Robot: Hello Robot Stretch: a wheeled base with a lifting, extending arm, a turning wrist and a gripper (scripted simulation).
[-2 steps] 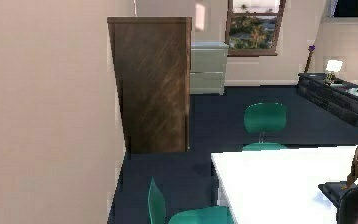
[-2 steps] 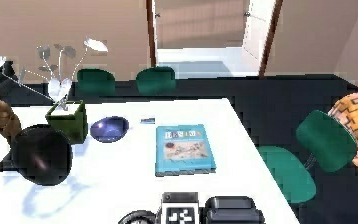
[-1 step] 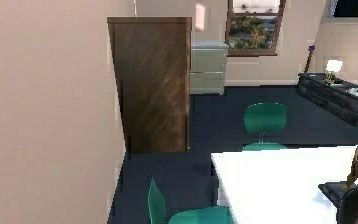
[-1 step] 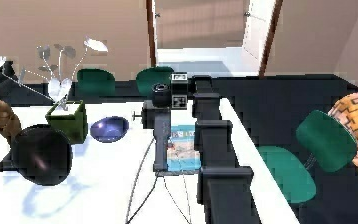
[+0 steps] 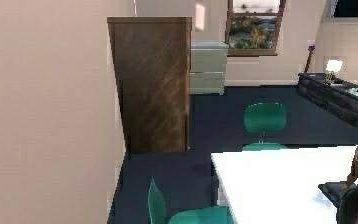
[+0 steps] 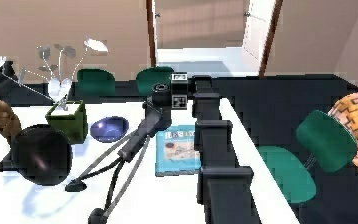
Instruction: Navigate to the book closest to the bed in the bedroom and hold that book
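Note:
A book (image 6: 176, 150) with a light blue cover lies flat on the white table (image 6: 27, 205), just left of the dark arm bar (image 6: 219, 150). The arm reaches out over the tabletop. At its far end sit the two white marked squares (image 6: 178, 84), and left of them the gripper (image 6: 153, 103). The tabletop and a dark blue bowl (image 6: 42, 156) lie at and behind the gripper, so I cannot tell whether it holds anything. The same table (image 5: 277, 180) fills the forward view's lower right.
On the table stand a dark blue bowl (image 6: 109, 128), a green planter with white stems (image 6: 65, 118) and a brown statue (image 6: 1, 116). Green chairs (image 6: 309, 150) ring the table. Ahead are a dark wooden cabinet (image 5: 151, 85), a grey dresser (image 5: 208, 68) and dark open floor.

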